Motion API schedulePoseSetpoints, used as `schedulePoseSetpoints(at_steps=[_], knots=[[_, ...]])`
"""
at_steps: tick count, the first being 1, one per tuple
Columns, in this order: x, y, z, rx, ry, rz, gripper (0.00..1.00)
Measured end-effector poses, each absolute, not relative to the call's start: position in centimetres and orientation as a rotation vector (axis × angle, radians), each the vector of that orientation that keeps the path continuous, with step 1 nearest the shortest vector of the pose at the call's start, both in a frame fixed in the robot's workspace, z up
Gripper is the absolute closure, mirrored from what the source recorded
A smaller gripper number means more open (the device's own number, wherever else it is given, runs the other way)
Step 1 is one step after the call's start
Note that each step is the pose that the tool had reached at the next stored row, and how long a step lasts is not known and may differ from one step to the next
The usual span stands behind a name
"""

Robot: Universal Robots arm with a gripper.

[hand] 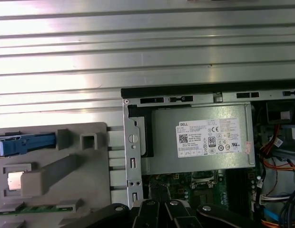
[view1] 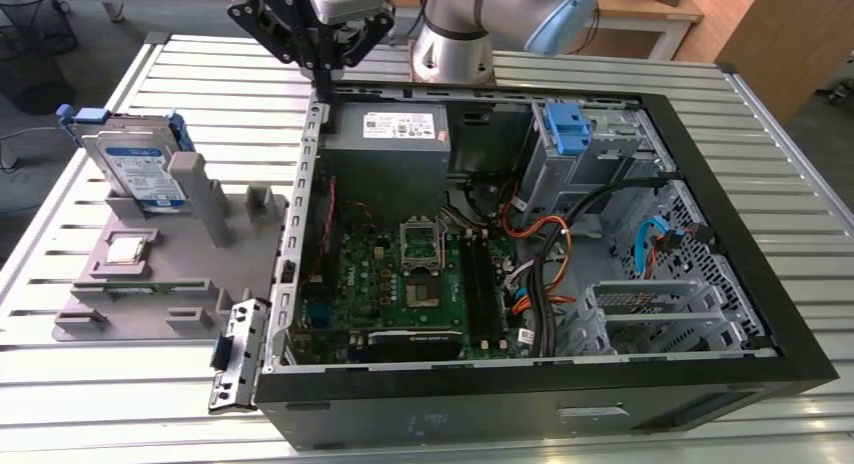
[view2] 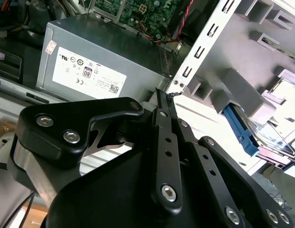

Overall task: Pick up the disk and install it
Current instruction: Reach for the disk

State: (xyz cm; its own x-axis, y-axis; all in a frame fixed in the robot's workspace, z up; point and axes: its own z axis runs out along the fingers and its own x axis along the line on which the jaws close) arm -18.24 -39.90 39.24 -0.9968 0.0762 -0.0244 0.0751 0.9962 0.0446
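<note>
Over the case's far-left corner: the gripper (view1: 324, 72) hangs point-down above the sheet-metal edge of the computer case (view1: 787, 354), just beside the power supply (view1: 387, 134). It is nearest that wall and touches nothing I can make out.
Claw: in the second wrist view its black link fingers (view2: 167, 142) meet at the tips, closed right up with nothing between them.
Disk: the disk (view1: 134, 166) stands on edge in a slot of the grey fixture (view1: 174, 284) at the exterior view's left. It is outside the case, well apart from the gripper, and not yet picked up.
Why upright: by my judgement the slot props it on a narrow side so that its upper edge and both flat faces stay open to a pinch from above.
Disk make: flat rectangular silver metal with a glossy white label and a blue band, framed by a blue plastic bracket (view1: 83, 115). It shows edge-on in the first wrist view.
Fixture: matte grey plastic with blocky posts and pockets, each seemingly shaped to one part. A small square silver chip (view1: 127, 249) lies flat in one pocket, and a green memory stick (view1: 127, 289) sits in a groove nearer.
Case: black shell laid on its side and open, so the green motherboard (view1: 387, 274) faces up. A blue-latched drive bay (view1: 571, 129) sits at the far right.
Table: ribbed aluminium slats (view1: 134, 424), bright and reflective.
</note>
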Motion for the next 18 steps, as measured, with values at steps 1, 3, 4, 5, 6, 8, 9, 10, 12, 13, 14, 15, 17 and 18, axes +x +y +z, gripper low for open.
schedulePoseSetpoints(at_steps=[1, 3, 4, 5, 6, 8, 9, 10, 12, 13, 14, 15, 17, 18], knots=[[-18.32, -39.9, 39.24, 0.118, 3.113, 0.068, 0.9], [-18.42, -39.89, 39.23, 0.118, 3.112, 0.068, 0.9], [-18.48, -39.89, 39.23, 0.118, 3.112, 0.068, 0.9], [-18.55, -39.9, 39.23, 0.118, 3.113, 0.068, 0.9], [-18.62, -39.89, 39.23, 0.118, 3.113, 0.068, 0.9], [-18.68, -39.89, 39.23, 0.118, 3.112, 0.068, 0.9], [-18.7, -39.89, 39.23, 0.118, 3.112, 0.068, 0.9], [-18.71, -39.89, 39.23, 0.118, 3.112, 0.068, 0.9], [-18.73, -39.89, 39.23, 0.118, 3.112, 0.068, 0.9], [-18.75, -39.89, 39.23, 0.118, 3.112, 0.068, 0.9], [-18.78, -39.89, 39.23, 0.118, 3.112, 0.068, 0.9], [-18.82, -39.9, 39.23, 0.118, 3.112, 0.068, 0.9], [-18.89, -39.89, 39.23, 0.118, 3.112, 0.068, 0.9], [-18.93, -39.89, 39.23, 0.118, 3.112, 0.068, 0.9]])
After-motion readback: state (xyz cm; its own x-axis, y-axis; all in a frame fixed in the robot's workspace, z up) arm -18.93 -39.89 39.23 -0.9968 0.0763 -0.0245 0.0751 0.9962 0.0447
